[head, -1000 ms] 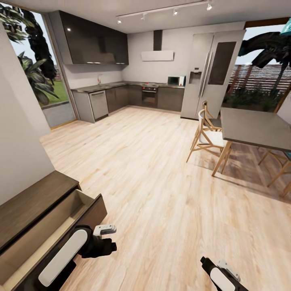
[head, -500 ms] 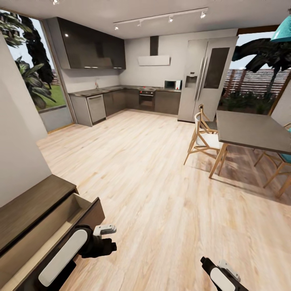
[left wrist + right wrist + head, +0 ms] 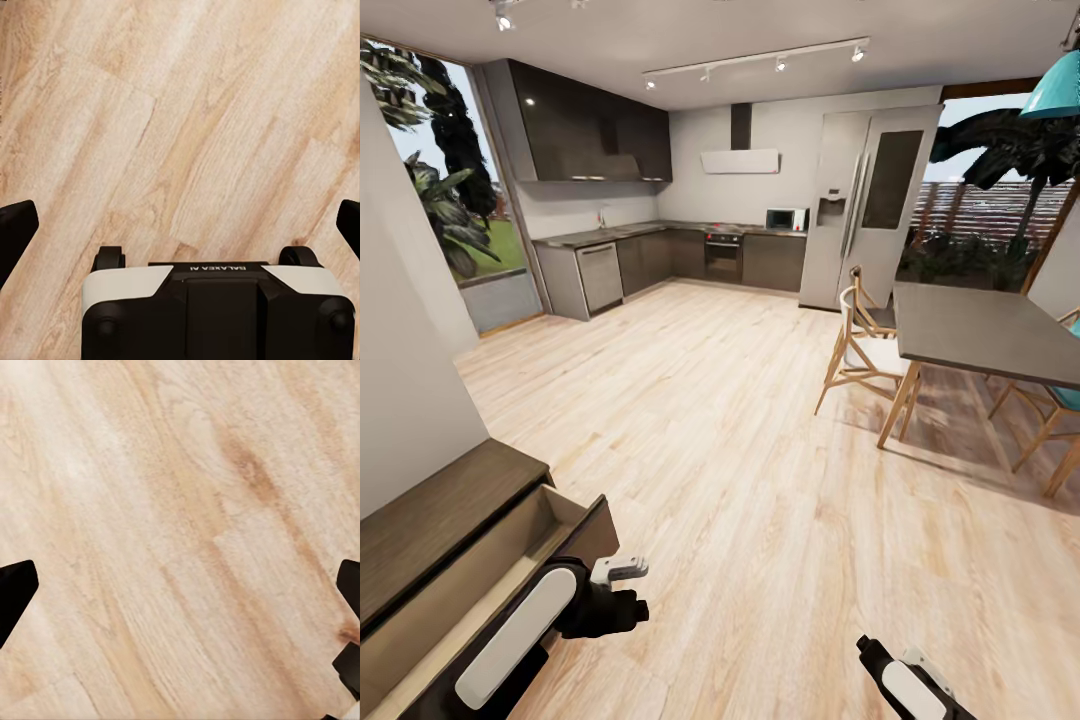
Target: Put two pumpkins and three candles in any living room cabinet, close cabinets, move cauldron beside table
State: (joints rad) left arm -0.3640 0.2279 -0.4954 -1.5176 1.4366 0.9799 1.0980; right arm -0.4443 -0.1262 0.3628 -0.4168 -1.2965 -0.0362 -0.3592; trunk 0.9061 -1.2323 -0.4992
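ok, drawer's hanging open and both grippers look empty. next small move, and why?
Probably turn the base to the right to look for the items, leaving the drawer open. Both the left and the right gripper are open over bare floor and hold nothing. What shows of the drawer's inside looks empty, so it may be better left open until the items are found.
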